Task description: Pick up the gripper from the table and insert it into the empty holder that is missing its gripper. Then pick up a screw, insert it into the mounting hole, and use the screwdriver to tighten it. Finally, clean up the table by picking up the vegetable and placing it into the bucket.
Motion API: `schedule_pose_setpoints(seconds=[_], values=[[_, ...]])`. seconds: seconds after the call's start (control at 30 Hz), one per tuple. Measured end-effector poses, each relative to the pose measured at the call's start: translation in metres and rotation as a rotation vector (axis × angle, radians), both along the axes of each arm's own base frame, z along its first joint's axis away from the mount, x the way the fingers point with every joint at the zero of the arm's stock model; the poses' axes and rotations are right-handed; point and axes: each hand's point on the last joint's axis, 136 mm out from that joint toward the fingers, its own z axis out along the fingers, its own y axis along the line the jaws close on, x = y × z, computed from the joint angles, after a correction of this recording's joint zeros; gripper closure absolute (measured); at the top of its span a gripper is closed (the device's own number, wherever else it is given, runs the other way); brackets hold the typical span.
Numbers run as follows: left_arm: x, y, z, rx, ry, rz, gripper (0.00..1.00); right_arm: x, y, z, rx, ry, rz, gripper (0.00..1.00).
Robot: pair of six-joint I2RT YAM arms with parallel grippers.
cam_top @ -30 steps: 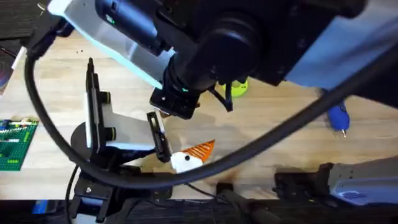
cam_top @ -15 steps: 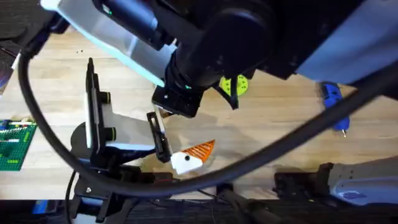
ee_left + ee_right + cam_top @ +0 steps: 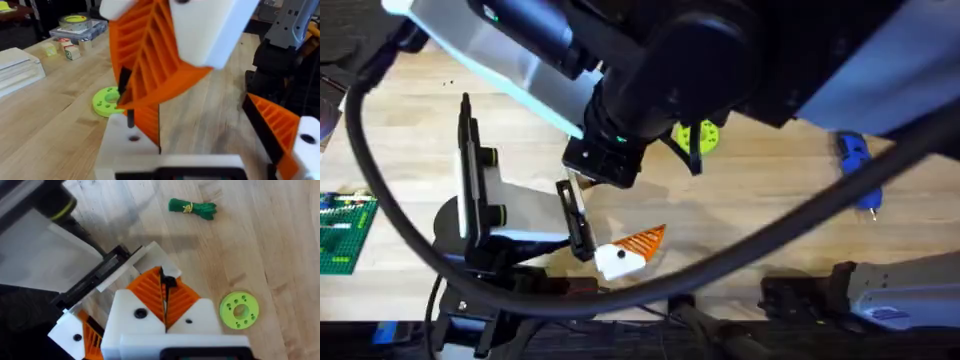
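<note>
Pale wooden table stretches under both arms. Largest in the overhead view, the right arm looms dark and blurred, reaching across to the left. The left arm lies low at the near left.

The right gripper, white with orange ribbed pads, has its fingers pressed together, pinching a thin dark piece that hangs just above the left arm's finger. The left gripper has its fingers spread wide apart. One of them is the white wedge-shaped plastic holder, with the small orange ribbed gripper pad against its inner side.

The stubby screwdriver with a bright-blue handle lies at the far right, well apart. A green round disc with holes lies near the grippers. The tiny dark-green leafy vegetable lies on the wood, beyond the disc.
</note>
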Motion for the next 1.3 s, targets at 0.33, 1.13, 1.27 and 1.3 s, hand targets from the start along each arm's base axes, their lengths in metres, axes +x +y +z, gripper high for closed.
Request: schedule_pose_setpoints(seconds=[0.33,1.13,1.27,1.3], values=[[0.000,0.000,0.000,0.000,0.000,0.000,0.008,-0.004,0.002,0.000,0.003,0.006,0.010,0.995],[-0.001,0.000,0.000,-0.003,0.008,-0.003,0.008,-0.004,0.004,-0.012,-0.027,0.033,0.015,0.995],[-0.001,0.000,0.000,-0.002,0.007,-0.003,0.009,-0.004,0.006,-0.012,-0.022,0.030,0.015,0.995],[-0.001,0.000,0.000,-0.002,0.006,-0.003,0.008,-0.003,0.006,-0.012,-0.020,0.029,0.015,0.995]])
